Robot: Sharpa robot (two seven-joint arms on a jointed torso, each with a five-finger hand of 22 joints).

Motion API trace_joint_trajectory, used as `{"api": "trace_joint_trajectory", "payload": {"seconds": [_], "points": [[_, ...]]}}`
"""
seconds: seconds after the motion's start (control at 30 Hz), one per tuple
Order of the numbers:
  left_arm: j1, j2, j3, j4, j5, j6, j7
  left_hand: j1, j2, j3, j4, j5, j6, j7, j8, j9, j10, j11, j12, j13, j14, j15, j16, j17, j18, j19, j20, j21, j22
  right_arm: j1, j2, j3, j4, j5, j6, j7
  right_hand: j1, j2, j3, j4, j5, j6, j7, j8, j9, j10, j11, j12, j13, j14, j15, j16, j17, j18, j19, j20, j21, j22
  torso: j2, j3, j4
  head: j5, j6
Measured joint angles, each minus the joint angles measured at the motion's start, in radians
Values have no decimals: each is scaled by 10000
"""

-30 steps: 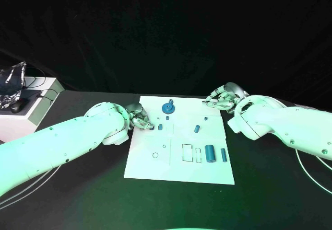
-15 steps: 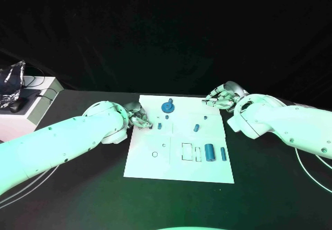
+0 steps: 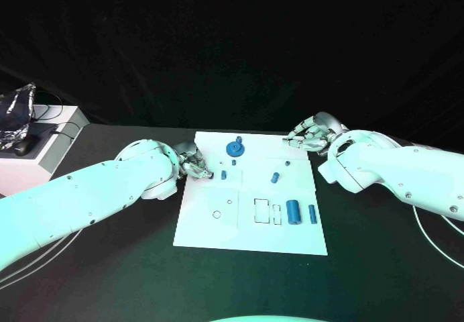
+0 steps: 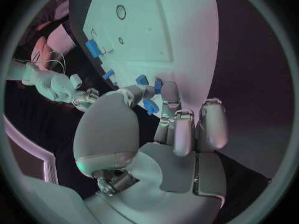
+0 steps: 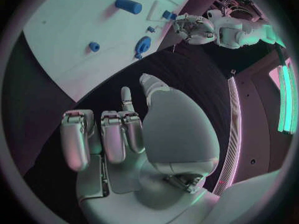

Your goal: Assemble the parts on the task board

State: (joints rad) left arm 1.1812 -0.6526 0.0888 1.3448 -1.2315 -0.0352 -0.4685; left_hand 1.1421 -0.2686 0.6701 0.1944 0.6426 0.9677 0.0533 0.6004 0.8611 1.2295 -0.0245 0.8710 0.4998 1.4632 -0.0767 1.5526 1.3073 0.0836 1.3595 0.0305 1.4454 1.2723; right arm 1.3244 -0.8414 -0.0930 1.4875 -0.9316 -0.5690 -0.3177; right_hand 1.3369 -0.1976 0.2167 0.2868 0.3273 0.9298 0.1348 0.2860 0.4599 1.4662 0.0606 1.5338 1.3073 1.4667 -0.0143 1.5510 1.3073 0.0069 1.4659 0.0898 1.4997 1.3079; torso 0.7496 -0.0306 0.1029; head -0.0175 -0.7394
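- Nearest on the white task board (image 3: 208,235) lie a large blue cylinder (image 3: 293,212) and, just beside it, a slimmer blue rod (image 3: 312,215), next to rectangular outlines; both look stiff and smooth, so likely to roll and slip, and best pinched across the middle.
- Mid-board, a short blue peg (image 3: 275,178) lies loose; it looks light and easy to flick away.
- At the board's left edge the left hand (image 3: 194,166) has its fingers curled in by a small blue piece (image 3: 223,175); whether it holds anything I cannot tell.
- Farther back stands a round blue knob-like part (image 3: 235,149).
- Beyond the board's far right corner, the right hand (image 3: 311,139) hovers with fingers curled in on nothing.
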Motion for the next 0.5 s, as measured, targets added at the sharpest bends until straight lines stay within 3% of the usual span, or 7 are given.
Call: {"api": "trace_joint_trajectory", "payload": {"seconds": [0.5], "points": [[8,17,3,-40,4,74,-35,0,0,0,0,-1,0,0,-27,-6,0,4,-12,-7,4,-4,-4,0,1,0,0,0,0,0,-5,0,4,-2,1,-2,0,0,0,0,0,0,0,0,-1,0,0,0,8,0,0,0,0,0,0,0,0,-2,1,7,-4,-2,-12]]}}
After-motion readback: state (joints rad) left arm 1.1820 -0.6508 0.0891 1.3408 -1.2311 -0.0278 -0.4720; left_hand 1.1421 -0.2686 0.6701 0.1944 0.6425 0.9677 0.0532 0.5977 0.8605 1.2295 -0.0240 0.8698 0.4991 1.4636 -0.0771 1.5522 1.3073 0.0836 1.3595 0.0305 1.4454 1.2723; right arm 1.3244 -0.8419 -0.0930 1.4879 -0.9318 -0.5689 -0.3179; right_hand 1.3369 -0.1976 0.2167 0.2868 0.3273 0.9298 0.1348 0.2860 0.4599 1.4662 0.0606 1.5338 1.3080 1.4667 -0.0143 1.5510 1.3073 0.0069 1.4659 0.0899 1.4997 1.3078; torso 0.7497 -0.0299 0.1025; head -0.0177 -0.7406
